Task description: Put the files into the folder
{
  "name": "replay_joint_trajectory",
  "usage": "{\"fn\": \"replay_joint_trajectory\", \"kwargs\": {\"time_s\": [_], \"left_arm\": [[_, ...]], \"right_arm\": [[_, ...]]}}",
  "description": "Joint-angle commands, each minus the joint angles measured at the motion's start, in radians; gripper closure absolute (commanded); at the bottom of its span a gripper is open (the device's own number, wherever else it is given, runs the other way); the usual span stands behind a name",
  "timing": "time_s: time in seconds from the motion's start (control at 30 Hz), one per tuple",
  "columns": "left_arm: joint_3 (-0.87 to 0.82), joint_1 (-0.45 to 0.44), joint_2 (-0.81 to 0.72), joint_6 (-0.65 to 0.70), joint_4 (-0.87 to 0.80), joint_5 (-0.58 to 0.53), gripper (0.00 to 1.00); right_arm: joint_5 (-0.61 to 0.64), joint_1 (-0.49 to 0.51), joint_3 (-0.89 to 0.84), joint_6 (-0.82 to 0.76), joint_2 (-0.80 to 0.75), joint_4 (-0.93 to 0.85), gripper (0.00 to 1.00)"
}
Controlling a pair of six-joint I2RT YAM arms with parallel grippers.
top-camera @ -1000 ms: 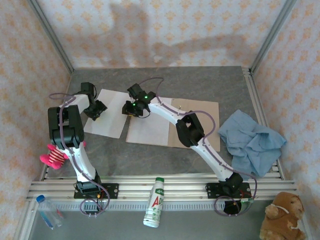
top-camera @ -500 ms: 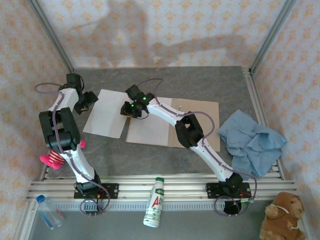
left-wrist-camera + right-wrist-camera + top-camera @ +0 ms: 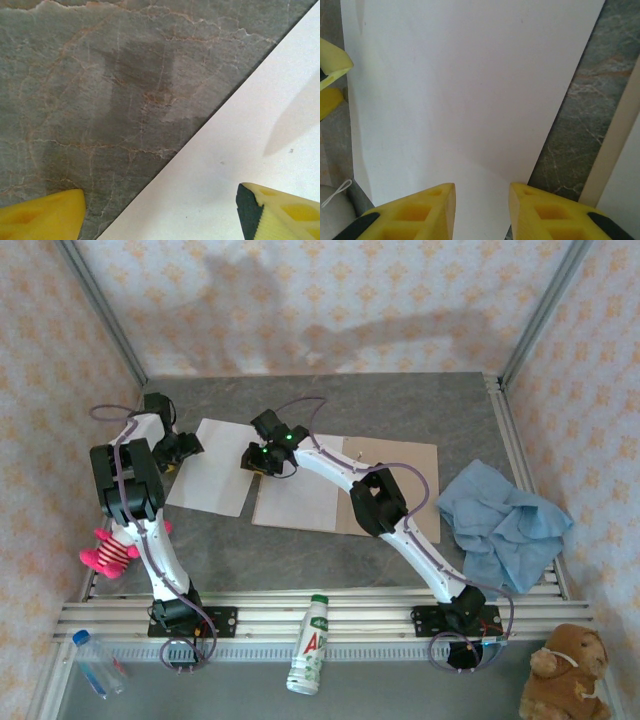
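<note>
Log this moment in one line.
left gripper open at edge of loose sheet | right gripper open over same sheet | other sheet on folder

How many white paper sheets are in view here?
2. One sheet lies on the table, left of the folder; the other sheet lies on the folder's left part. Any sheets beneath them would be hidden.

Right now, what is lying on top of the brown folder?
One white sheet covers the left half of the folder; the right arm crosses above it. What lies beneath the sheet is hidden.
</note>
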Motion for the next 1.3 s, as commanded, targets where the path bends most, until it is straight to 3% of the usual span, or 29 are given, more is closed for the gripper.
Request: {"fn": "replay_joint_trajectory", "kwargs": {"time_s": [0.0,0.3,1.27], "left_arm": [[-0.004,-0.002,0.015,0.019,-0.024,0.017,0.20],[-0.086,-0.007,-0.027,-0.012,-0.001,0.120,0.20],[-0.277,-0.036,-0.180,-0.047,0.007,0.231,0.18]], "right_arm": [[0.031,-0.009,0.031,0.015,0.002,0.019,0.66],[0.030,-0.013,0.060,0.028,0.023,0.019,0.66],[0.015,-0.015,0.051,0.032,0.053,0.002,0.66]]}}
